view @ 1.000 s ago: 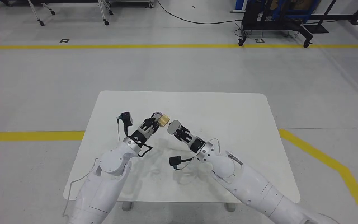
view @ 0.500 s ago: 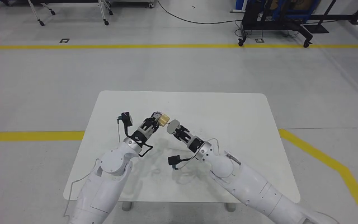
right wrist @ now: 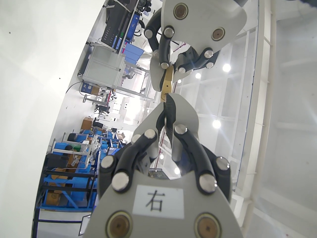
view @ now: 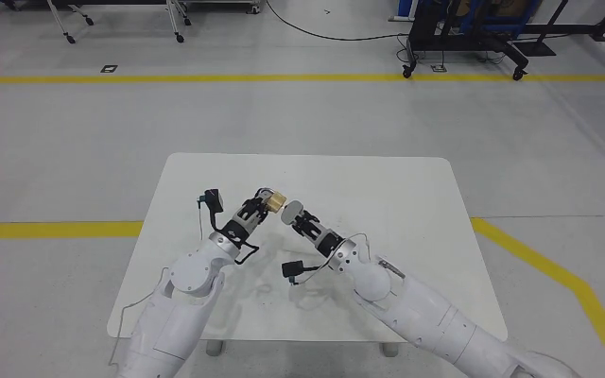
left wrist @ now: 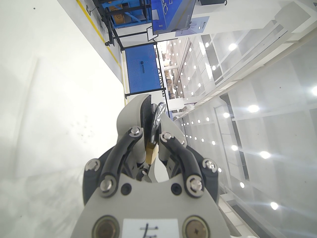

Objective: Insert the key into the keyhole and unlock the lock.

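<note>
A two-armed robot holds its work in the air above the middle of a white table (view: 406,189). The left end effector (view: 263,204) is clamped on a small brass lock (view: 273,200), whose body juts past the fingertips. The right end effector (view: 295,217) faces it tip to tip, above the table, pinched together on a thin silver key (left wrist: 158,115). Seen from the right wrist, the lock's free end sits right against the right fingertips.

The only receptacle here is the keyhole, and it is hidden where lock and fingertips meet. I cannot tell whether the blade is inside it or only resting at its mouth.

The risks look to me like ones of alignment and grip. If the blade is slightly tilted or off the slot, pushing could wedge it against the lock face. That could make the key pivot between the pads. Nothing braces the lock but two fingers, so a twist of the key could turn the whole lock instead of the cylinder. If either grip slips, the piece falls to the table below.
</note>
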